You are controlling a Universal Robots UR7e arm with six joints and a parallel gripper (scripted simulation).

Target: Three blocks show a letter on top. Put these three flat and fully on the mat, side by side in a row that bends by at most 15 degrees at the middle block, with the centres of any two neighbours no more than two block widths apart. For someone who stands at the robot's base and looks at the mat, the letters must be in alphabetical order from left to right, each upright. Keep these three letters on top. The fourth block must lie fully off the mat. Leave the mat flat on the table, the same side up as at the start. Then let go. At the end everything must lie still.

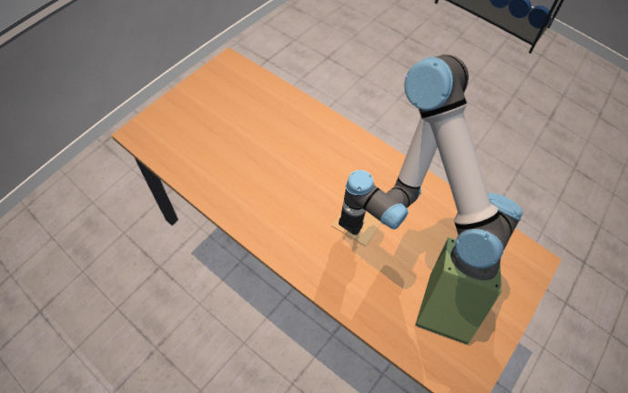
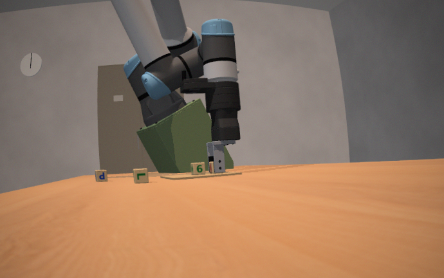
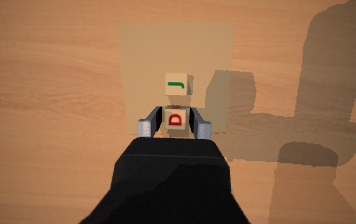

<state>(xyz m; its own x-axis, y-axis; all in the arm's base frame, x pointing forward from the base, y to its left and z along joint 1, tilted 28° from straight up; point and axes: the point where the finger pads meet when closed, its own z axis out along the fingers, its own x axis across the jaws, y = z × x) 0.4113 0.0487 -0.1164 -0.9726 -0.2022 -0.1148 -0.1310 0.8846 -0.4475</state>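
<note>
the bent arm [image 1: 460, 162] reaches from a green pedestal [image 1: 429, 296] over the pale mat [image 1: 367, 237].

- Thin tan mat [image 1: 368, 236] [image 2: 183, 177] [image 3: 145, 60]: under the claw [image 1: 354, 236] [image 2: 215, 171] [image 3: 176, 121]
- Wooden red-D cube [image 2: 211, 167] [image 3: 176, 119]: on mat, between fingers
- Wooden green-J cube [image 2: 197, 168] [image 3: 176, 84]: on mat, near claw
- Wooden blue-marked cube [image 2: 101, 176], wooden green-marked cube [image 2: 140, 176]: off mat, farther from claw
</note>
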